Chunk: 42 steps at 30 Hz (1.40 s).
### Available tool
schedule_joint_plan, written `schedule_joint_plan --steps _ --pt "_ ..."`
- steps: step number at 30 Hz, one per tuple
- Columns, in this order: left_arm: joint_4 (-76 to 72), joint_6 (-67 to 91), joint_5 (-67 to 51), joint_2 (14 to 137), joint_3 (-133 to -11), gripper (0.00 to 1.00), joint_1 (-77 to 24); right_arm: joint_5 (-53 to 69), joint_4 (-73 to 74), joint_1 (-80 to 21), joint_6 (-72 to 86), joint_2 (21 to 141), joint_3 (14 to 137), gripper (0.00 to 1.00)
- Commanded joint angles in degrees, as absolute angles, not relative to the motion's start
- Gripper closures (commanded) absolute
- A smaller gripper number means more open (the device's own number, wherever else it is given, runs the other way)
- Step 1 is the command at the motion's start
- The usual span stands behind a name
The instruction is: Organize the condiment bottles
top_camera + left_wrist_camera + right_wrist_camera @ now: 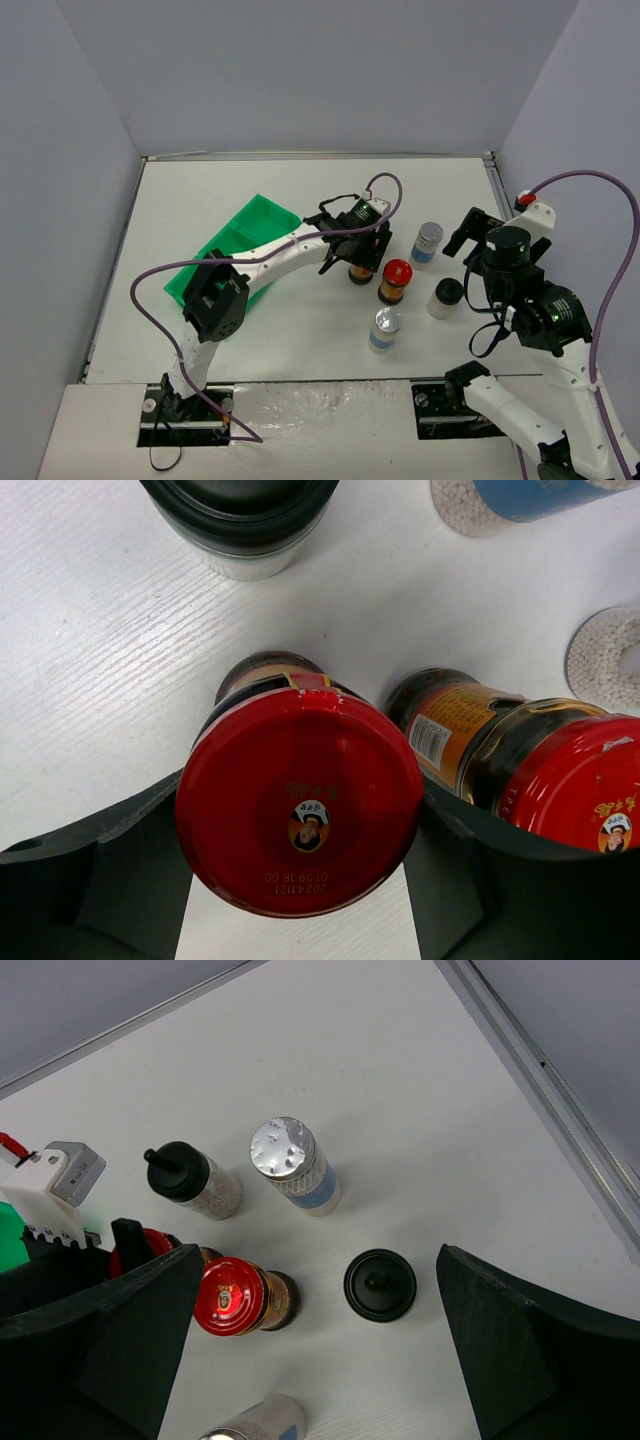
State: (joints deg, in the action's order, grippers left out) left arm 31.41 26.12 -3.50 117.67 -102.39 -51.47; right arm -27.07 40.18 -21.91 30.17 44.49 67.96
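Note:
My left gripper [357, 255] [300, 875] is shut on a red-capped jar [300, 800] that stands on the table; only the jar's base shows in the top view [360, 274]. A second red-capped jar [396, 281] [560, 770] stands right beside it. One black-capped jar [446, 297] [380, 1285] stands below my right gripper [480, 235] [320, 1340], which is open, empty and held high. The other black-capped jar [185, 1172] [240, 520] stands behind the left gripper. Two silver-capped jars with blue labels stand at the back [428, 243] [287, 1155] and front [384, 328] [255, 1422].
A green compartmented tray [235, 245] lies left of the jars, under the left arm. The jars cluster tightly in the middle right of the white table. A raised rail [560, 1090] runs along the right edge. Grey walls surround the table.

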Motion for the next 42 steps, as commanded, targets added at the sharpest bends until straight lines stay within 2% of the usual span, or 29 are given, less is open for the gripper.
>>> schedule_joint_plan --steps 1,15,25,33,42 --pt "29.48 23.92 -0.68 109.28 -104.09 1.0 -52.03 -29.27 38.57 -22.41 30.41 44.8 69.18 0.0" --pt "35.23 19.78 4.63 100.05 -107.64 1.0 -52.03 -29.53 38.58 -22.41 30.67 45.47 68.55 0.0" --pt "41.91 19.08 21.58 92.79 -106.35 1.0 -48.33 -29.44 38.5 -22.41 30.54 45.49 68.12 0.0" --pt "39.5 19.75 16.1 88.96 -101.79 1.0 -35.5 -29.09 38.5 -22.41 30.01 46.24 68.69 0.0" --pt "31.2 17.43 7.72 95.29 -101.25 1.0 -27.25 -29.25 38.41 -22.41 29.53 46.76 68.82 0.0"
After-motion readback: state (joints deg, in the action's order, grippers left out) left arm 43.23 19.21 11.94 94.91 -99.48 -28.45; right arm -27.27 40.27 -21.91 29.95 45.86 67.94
